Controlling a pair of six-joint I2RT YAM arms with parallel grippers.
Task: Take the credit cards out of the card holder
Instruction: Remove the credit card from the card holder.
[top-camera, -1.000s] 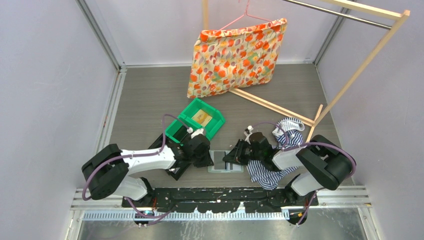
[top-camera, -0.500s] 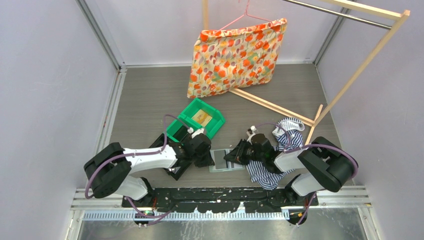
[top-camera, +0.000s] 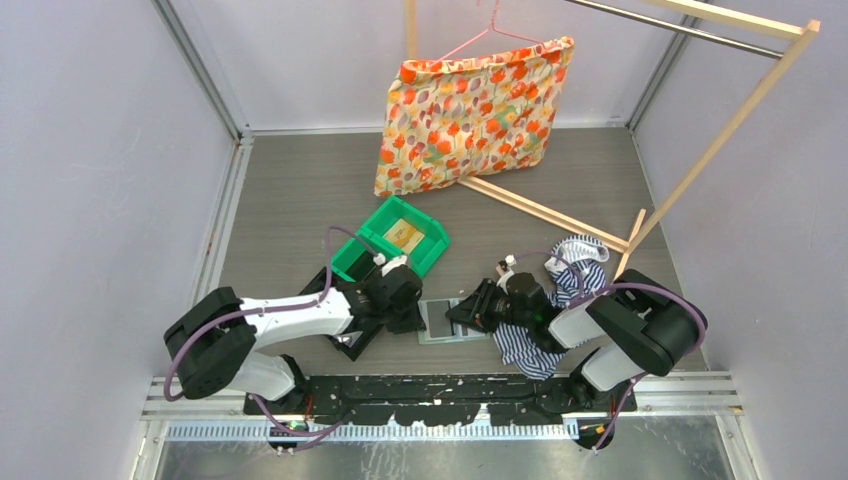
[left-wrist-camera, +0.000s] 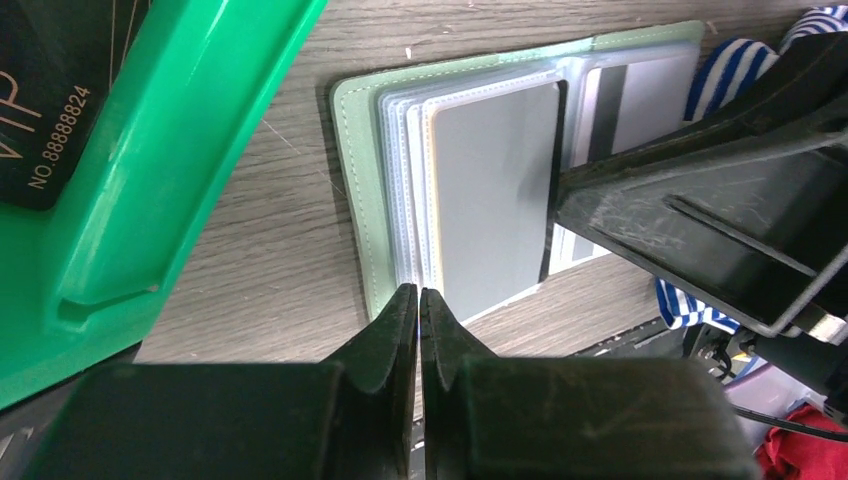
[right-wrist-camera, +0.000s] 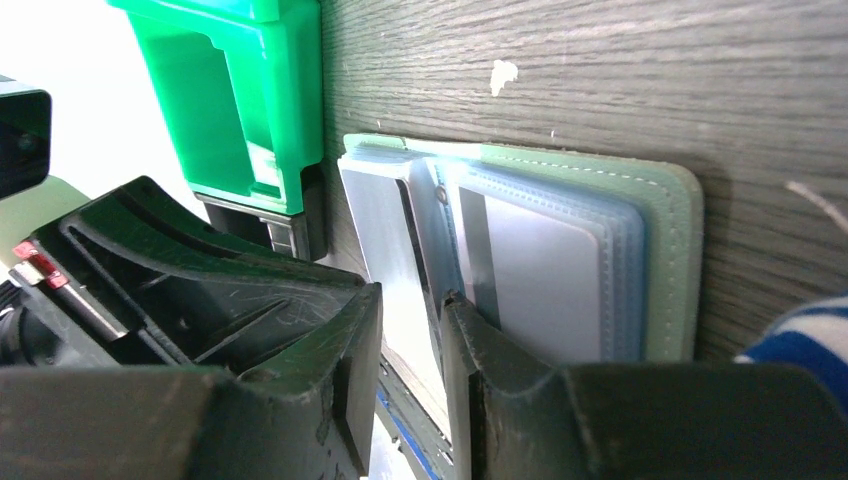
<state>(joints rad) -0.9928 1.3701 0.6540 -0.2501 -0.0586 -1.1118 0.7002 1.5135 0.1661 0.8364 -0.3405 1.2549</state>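
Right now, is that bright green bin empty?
No, the top view shows a tan-gold card lying inside the green bin.

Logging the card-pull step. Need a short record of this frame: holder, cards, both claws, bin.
card holder: open flat on the table, clear sleeves facing up
cards in holder: grey card in one half, card with a dark stripe in the other, both in sleeves
left claw: shut, tips at the holder's edge, nothing seen between them
right claw: jaws slightly apart over the holder's fold, contact with a card unclear
green bin: beside the holder, tan-gold card inside
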